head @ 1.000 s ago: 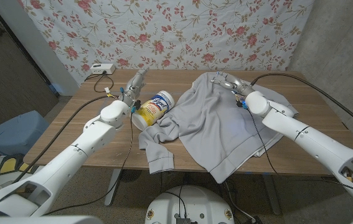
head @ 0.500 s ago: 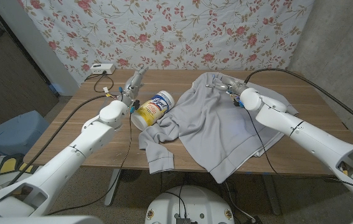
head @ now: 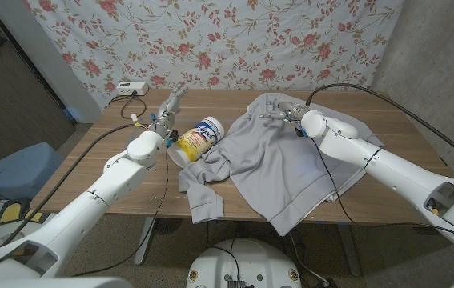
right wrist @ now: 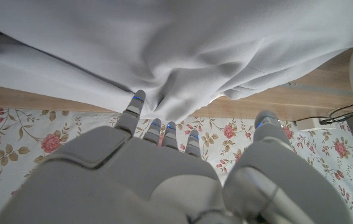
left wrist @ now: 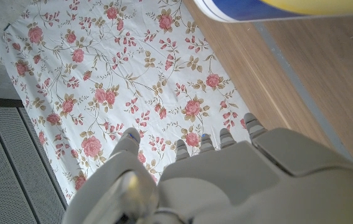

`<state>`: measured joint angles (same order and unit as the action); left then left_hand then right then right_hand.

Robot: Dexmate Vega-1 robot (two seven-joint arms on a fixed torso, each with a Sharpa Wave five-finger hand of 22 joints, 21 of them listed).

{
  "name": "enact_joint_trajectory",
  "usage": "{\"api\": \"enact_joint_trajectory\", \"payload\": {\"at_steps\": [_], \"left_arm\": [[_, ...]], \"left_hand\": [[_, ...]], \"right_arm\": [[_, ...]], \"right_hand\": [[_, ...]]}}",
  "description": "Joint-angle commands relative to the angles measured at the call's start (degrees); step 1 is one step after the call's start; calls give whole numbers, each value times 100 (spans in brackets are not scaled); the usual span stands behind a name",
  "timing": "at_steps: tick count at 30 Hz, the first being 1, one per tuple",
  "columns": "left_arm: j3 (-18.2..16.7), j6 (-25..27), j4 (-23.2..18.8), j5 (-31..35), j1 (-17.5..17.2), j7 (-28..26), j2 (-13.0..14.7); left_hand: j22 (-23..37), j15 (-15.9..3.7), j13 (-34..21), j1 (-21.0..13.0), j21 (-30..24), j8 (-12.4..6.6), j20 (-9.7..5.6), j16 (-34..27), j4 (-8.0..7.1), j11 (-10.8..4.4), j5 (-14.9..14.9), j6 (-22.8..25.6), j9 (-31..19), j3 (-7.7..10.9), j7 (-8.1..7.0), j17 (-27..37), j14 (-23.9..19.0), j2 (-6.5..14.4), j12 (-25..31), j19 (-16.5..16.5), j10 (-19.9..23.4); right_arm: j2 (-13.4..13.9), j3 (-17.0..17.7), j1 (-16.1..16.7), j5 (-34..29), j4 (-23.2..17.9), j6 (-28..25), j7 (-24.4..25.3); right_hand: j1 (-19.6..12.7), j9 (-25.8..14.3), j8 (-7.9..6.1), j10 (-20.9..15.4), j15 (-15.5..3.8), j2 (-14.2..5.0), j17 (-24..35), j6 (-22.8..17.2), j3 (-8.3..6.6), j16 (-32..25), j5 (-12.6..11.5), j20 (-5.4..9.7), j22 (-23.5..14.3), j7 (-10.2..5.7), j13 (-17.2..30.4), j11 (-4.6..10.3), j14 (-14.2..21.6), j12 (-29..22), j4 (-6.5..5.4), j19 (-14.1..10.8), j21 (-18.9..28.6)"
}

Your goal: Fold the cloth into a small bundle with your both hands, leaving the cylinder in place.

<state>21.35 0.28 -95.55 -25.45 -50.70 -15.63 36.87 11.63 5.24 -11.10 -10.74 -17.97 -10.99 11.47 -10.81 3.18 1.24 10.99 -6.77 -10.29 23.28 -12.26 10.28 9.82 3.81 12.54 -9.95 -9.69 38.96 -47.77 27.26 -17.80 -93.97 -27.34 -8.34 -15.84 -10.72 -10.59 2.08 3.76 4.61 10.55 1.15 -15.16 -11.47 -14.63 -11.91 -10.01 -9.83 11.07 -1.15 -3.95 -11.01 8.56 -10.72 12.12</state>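
Your right hand (head: 285,111) holds its fingertips (right wrist: 136,99) above the grey cloth (head: 275,164) at centre frame, gripping nothing. Your left hand (head: 171,106) stands with fingers apart, behind the toppled cylinder (head: 195,141), centre-left.

I count one grey cloth (head: 279,164) spread on one wooden table (head: 395,172), and one cylinder (head: 197,140) lying on its side just beside the cloth — one of each. Two hands are mine: my left hand (head: 170,108) near the cylinder, my right hand (head: 284,110) at the cloth's far edge. One small white box (head: 130,88) sits well apart from the cloth — past the cylinder.
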Motion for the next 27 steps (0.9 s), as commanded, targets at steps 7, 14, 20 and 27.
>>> {"api": "enact_joint_trajectory", "payload": {"at_steps": [7,14,20,27], "left_arm": [[-66,-132,75,-68,-60,25,-50],[-76,-184,120,-88,-59,63,-54],[-83,-230,165,-118,-52,103,-64],[-86,-302,231,-147,-27,170,-76]], "left_hand": [[24,63,-35,41,31,43,15,0,40,36,-15,-75,-7,4,157,23,263,41,-3,-328,-89],[31,71,-38,90,40,35,15,-5,38,-16,-11,-82,-7,-10,167,26,270,54,-15,-312,-131],[34,61,-40,122,45,31,12,-9,35,74,-7,-80,-6,-18,171,28,266,63,8,-296,-81],[36,62,-40,161,59,30,0,-7,29,92,-4,-84,-6,-31,175,28,274,67,-3,-300,-115]], "right_arm": [[-211,-689,-552,-472,128,-738,-839],[-356,-982,-813,-639,302,-1098,-1223],[-444,-1117,-956,-627,463,-1226,-1402],[-480,-1222,-1025,-633,555,-1217,-1422]], "right_hand": [[-2,-23,-142,33,-21,51,11,-330,81,13,-43,15,-20,-59,31,84,-19,-26,-55,-6,-45],[-24,-24,-100,15,22,35,11,-266,93,-19,-61,-5,-21,-9,32,45,75,-39,-66,-44,-38],[-114,-28,-70,-103,31,-11,11,-208,109,-115,-100,24,-30,-7,33,84,424,-86,-73,-450,84],[-602,-32,-69,-532,-189,-141,35,-183,58,-290,-200,209,-65,-38,54,51,1277,-182,8,-1653,413]]}}
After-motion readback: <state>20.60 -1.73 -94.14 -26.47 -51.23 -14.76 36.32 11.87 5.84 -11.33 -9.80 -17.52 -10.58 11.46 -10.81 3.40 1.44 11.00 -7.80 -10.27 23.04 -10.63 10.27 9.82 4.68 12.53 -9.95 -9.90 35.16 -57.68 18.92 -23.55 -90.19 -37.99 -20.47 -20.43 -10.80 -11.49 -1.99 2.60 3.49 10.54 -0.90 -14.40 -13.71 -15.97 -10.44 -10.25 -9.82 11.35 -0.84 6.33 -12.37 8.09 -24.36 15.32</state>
